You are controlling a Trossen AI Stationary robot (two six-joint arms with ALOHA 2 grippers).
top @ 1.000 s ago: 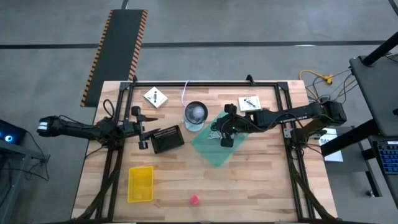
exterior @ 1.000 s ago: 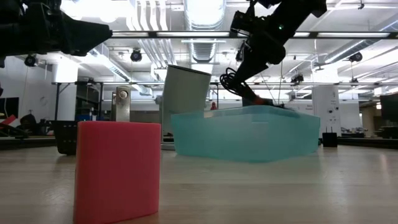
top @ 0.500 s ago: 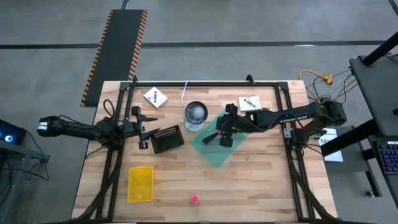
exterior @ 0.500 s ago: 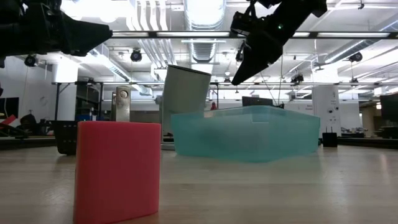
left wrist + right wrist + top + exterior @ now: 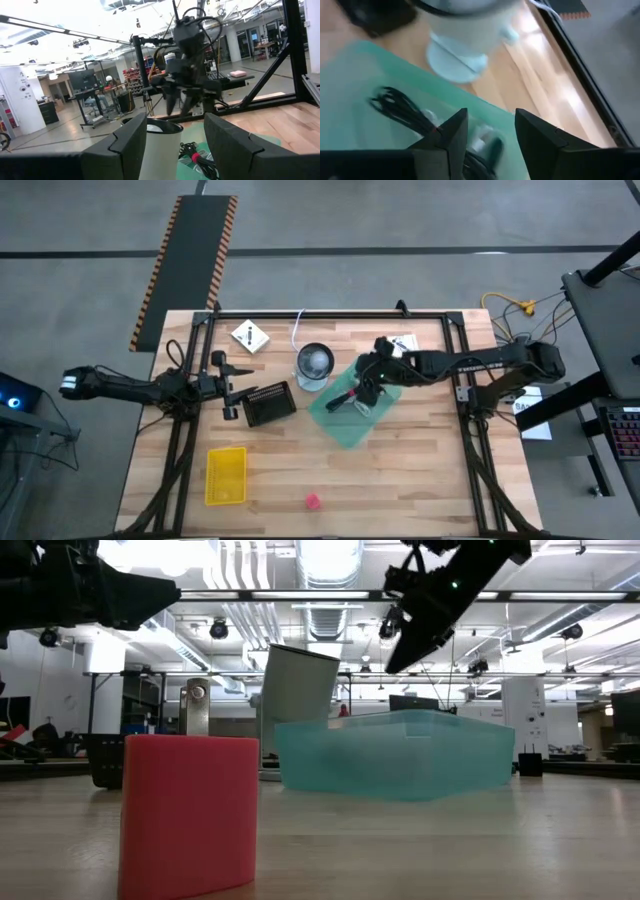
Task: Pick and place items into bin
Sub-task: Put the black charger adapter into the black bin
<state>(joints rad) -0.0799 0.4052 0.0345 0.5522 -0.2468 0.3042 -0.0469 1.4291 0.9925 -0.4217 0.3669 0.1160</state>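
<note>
My right gripper hangs open above the teal bin, touching nothing. A dark thin cable with a red spot lies inside the bin; it also shows in the right wrist view. My left gripper waits open at the table's left, next to a black box. On the wood lie a yellow tray, a tiny pink object, two white packets and a white cable.
The round white lamp stands right beside the bin's far left wall. A black frame runs along the table's far edge and down both sides. Bare wood lies at the near right.
My right gripper has let go of the dark cable, which hung below it and has fallen into the bin. The gripper has then risen a little, drawn back toward the table's right edge and rolled.
</note>
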